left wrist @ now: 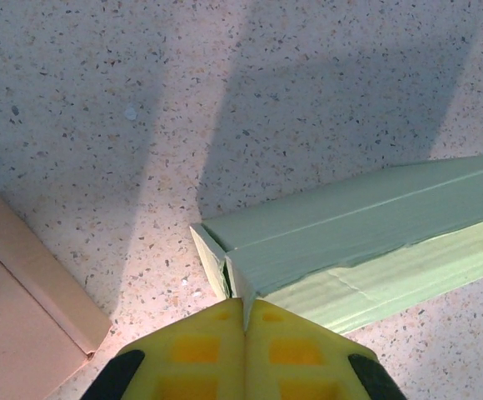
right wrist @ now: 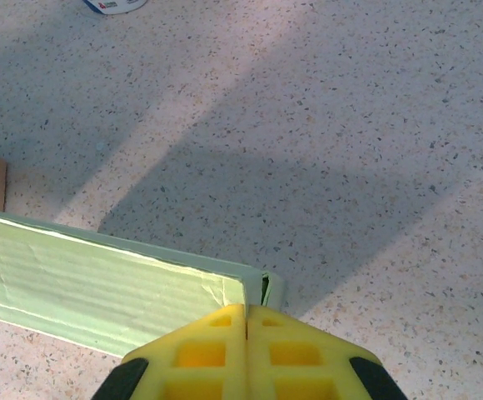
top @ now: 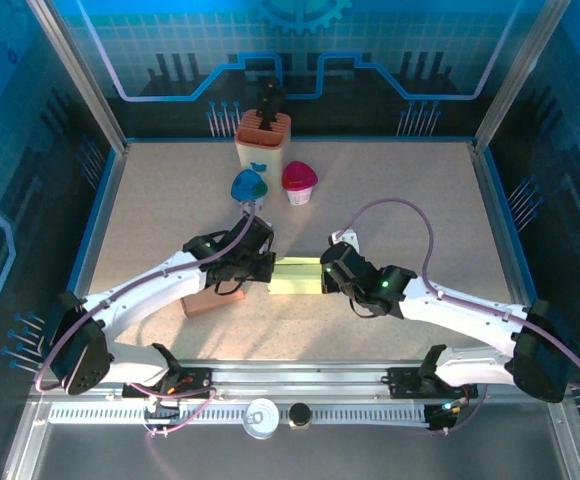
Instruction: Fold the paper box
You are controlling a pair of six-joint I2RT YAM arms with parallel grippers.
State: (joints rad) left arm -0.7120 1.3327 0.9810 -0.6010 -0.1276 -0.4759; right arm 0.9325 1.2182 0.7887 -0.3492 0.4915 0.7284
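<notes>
Top external view: we saw the left tool [top: 269, 272] and right tool [top: 324, 278] clamped shut on opposite ends of the green paper box [top: 297, 276], probably steadying it for folding.

The left hand [top: 269, 271] and right hand [top: 323, 280] hide both ends of the green box [top: 297, 272] from above.

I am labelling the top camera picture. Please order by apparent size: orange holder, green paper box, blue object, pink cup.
1. orange holder
2. green paper box, partly covered at both ends, so this place is unsure
3. blue object and pink cup: alike, not ranked
</notes>
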